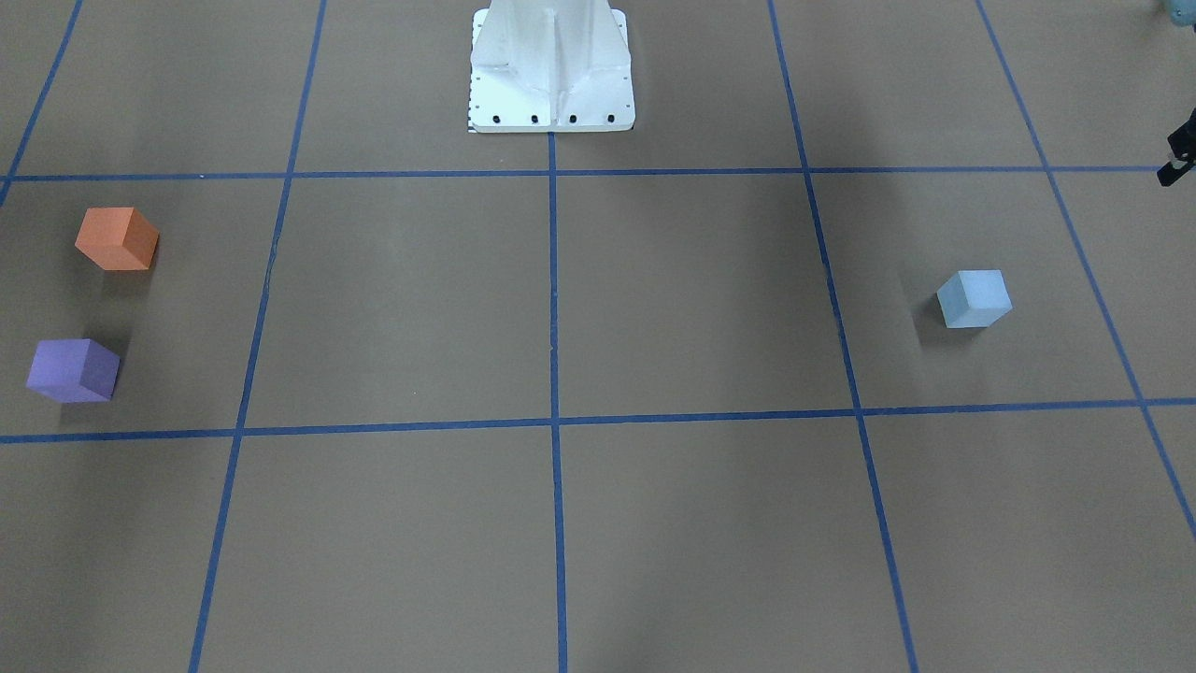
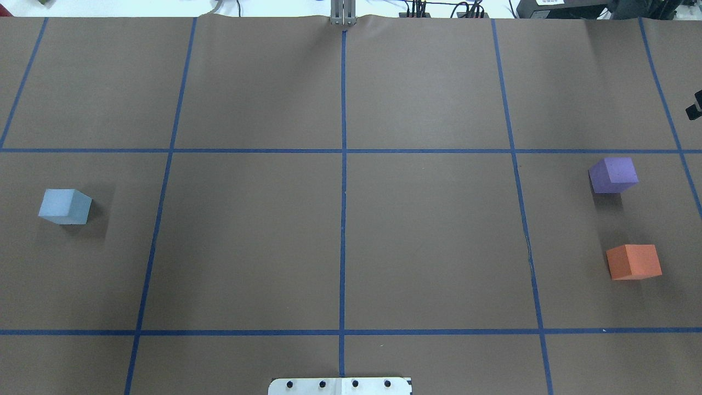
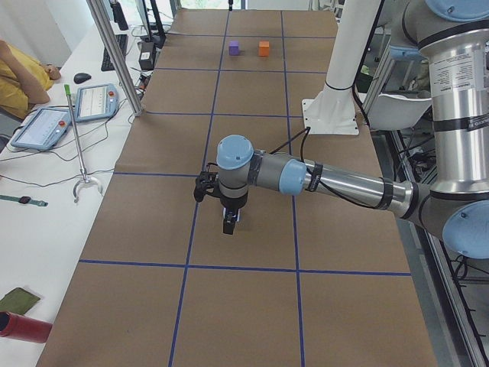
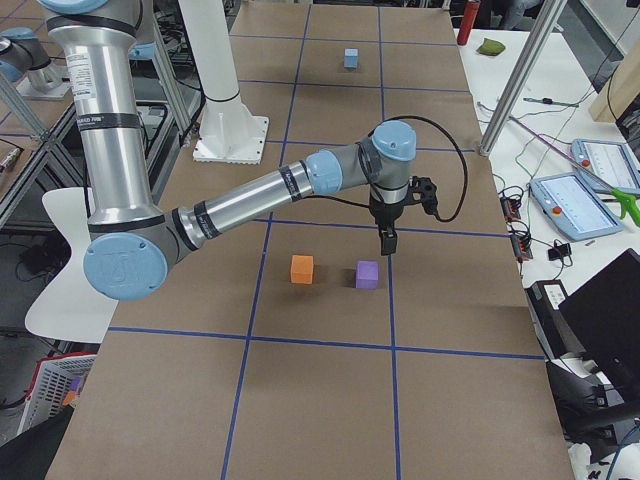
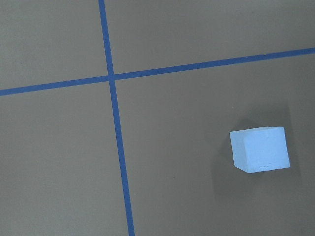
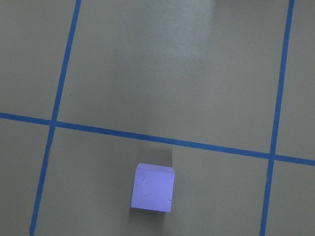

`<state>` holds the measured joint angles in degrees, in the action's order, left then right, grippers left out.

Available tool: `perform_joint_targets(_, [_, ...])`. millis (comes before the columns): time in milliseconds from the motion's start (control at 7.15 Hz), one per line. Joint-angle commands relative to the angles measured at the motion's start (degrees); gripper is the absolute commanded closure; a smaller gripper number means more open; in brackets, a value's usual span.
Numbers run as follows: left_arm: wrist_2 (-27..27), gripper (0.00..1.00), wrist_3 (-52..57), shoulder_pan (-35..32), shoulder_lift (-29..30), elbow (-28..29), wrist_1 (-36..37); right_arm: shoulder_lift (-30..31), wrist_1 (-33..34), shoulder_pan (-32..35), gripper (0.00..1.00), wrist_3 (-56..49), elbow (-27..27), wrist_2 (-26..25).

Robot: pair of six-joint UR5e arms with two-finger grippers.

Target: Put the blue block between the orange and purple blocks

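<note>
Now, the left claw (image 3: 228, 224) hangs fingers-down over the left end of the surface (image 2: 428, 241), and whether it is released or clenched I cannot tell from this side angle. It grasps nothing. Its wrist camera looks straight down on the blue block (image 5: 260, 149), sitting on the paper and apart from the claw. That block (image 2: 64, 206) lies near the left edge, about midway between the robot's edge and the far edge.

Over to the right claw (image 4: 386, 241): pointing down above the right end, close by the purple block (image 4: 367, 274). Here too I cannot tell how the fingers stand. Purple (image 2: 613, 175) lies near the right edge, and the orange block (image 2: 634, 261) sits beside it towards the robot's edge, with a bare gap between the two. Blue is well apart from both.
</note>
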<state>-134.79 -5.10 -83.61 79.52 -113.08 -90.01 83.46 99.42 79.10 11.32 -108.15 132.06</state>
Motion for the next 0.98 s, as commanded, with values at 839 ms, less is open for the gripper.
perform_joint_targets(839, [0.1,0.00,0.6,-0.2,-2.7,-1.4,-1.3,1.1,-0.3,-0.2,0.00,0.0,1.5,1.0])
